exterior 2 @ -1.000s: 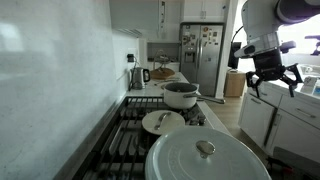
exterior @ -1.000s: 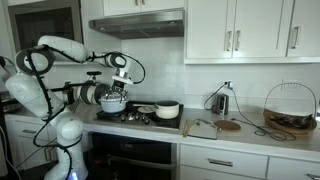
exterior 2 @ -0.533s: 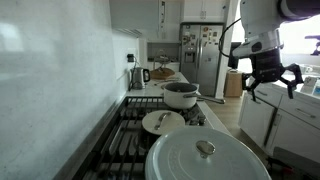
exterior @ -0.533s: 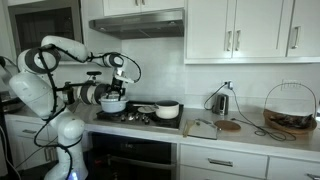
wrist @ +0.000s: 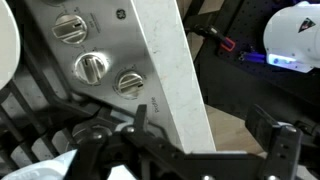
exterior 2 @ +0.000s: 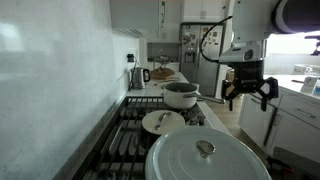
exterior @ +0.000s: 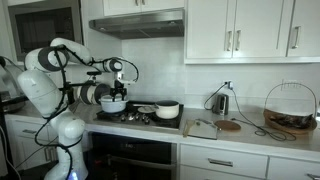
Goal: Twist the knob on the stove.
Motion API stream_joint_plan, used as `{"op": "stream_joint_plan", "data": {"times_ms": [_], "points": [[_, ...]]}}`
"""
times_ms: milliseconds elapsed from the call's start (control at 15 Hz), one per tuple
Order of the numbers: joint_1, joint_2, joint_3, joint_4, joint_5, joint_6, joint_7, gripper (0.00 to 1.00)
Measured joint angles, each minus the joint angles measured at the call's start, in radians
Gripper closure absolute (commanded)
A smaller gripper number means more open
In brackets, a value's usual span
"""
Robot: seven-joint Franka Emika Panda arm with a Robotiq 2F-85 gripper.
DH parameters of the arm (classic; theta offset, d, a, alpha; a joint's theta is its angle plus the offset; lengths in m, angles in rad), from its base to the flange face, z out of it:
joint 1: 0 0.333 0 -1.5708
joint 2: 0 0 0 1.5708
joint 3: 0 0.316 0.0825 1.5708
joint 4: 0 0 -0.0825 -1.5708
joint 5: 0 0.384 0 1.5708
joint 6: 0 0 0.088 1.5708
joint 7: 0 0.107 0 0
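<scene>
The stove point(exterior: 138, 117) is a black gas cooktop with dark grates point(exterior 2: 135, 140), carrying pots in both exterior views. In the wrist view its steel front panel shows three round knobs: a far one point(wrist: 68, 28), a middle one point(wrist: 92, 67) and a near one point(wrist: 131, 83). My gripper point(wrist: 205, 125) is open and empty. It hovers in front of the stove's front edge, above the floor, with its left finger close below the near knob and touching nothing. It shows in both exterior views point(exterior: 117, 90) point(exterior 2: 248, 88).
A white counter edge point(wrist: 170, 70) runs beside the knobs. A white pot lid point(exterior 2: 205, 155), a white saucepan point(exterior 2: 163, 122) and a lidded pot point(exterior 2: 181, 95) sit on the grates. A kettle point(exterior: 220, 101) and wire basket point(exterior: 289, 105) stand on the counter.
My gripper has come down and moved in toward the stove's front edge. It stays open. Nothing on the stove has moved.
</scene>
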Motion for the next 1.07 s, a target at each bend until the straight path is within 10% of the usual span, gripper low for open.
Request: {"op": "stream_joint_plan", "data": {"times_ms": [1067], "points": [[-0.028, 0.205, 0.032, -0.038, -0.109, 0.400, 0.002, 0.00]]}}
